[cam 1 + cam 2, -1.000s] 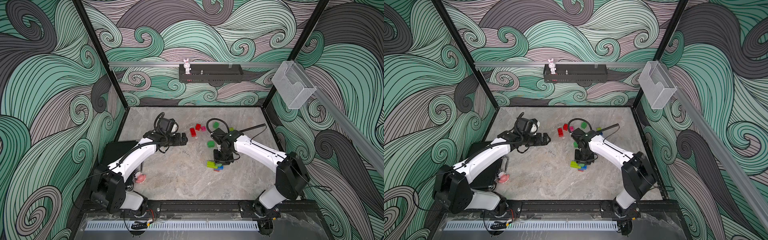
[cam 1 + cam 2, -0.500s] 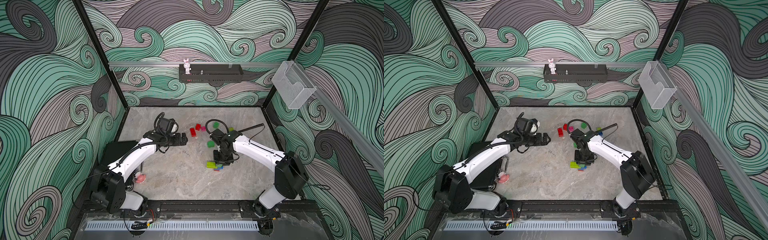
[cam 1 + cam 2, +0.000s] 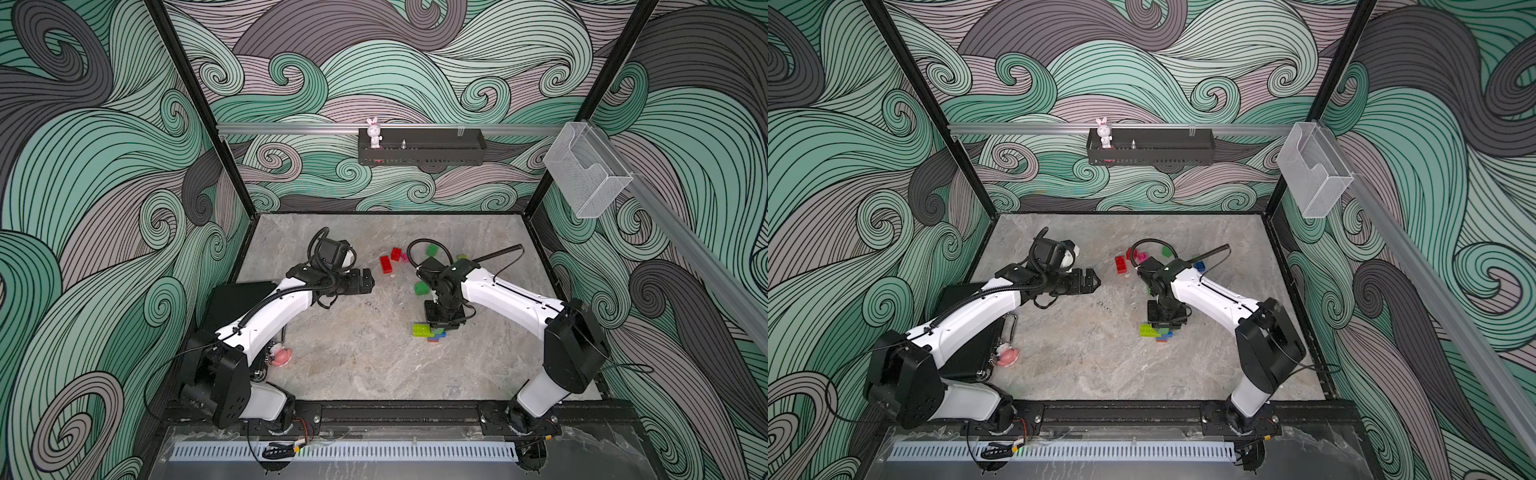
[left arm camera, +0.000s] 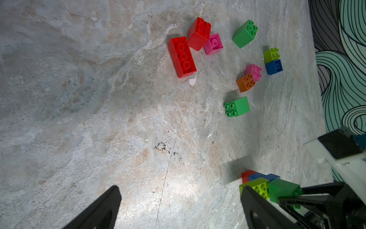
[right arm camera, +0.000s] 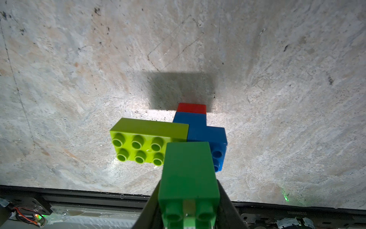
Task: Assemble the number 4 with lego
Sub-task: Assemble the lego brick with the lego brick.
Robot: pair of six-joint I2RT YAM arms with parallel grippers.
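The right gripper [image 5: 188, 198] pinches a green brick [image 5: 188, 170] joined to a small cluster, right of centre: a lime brick [image 5: 146, 136], a blue brick [image 5: 206, 132] and a red brick [image 5: 191, 108]. The left gripper [image 4: 180, 190] hangs spread wide and empty to their left. Loose bricks [image 4: 182, 57] lie farther back between the arms.

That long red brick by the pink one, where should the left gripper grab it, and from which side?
Pinch the long red brick across its narrow width, jaws on the two long side walls, near the end away from the square red brick that crowds its other end. Come down from above with the open left gripper: the long sides look clear.
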